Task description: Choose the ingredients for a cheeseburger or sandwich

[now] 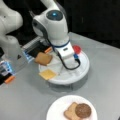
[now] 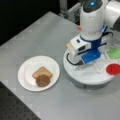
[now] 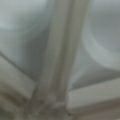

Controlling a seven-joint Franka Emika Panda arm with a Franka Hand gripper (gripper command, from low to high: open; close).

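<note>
— Grey table [image 1: 22,100], white plate [image 1: 56,107] near us: a toast slice [image 1: 70,112] lies on it with the dark patty [image 1: 83,110] overlapping it. So the sandwich has two layers so far.

— And what's left on the round tray [image 1: 82,68]?

— In a front view, a second toast slice [image 1: 43,58] hangs over its left edge, and the cheese square [image 1: 48,74] lies just beside that, nearer us. The tomato disc [image 1: 77,49] sits at the far right rim. In a front view the lettuce leaf [image 2: 114,53] shows green in its own compartment, next to the tomato.

— Where's the tool?

— Down over the middle of the tray, below the arm's wrist [image 1: 65,51], and hidden by it from both sides. I cannot tell whether it is spread or closed, or whether it has anything. The wrist view only shows a white divider rib [image 3: 62,50] very close, so it seems low above the partitions.

— How would you handle this part?

— My guess: these pieces are thin and flat, so come straight down, centred on one piece, clear of the ribs and the neighbouring piece.
</note>
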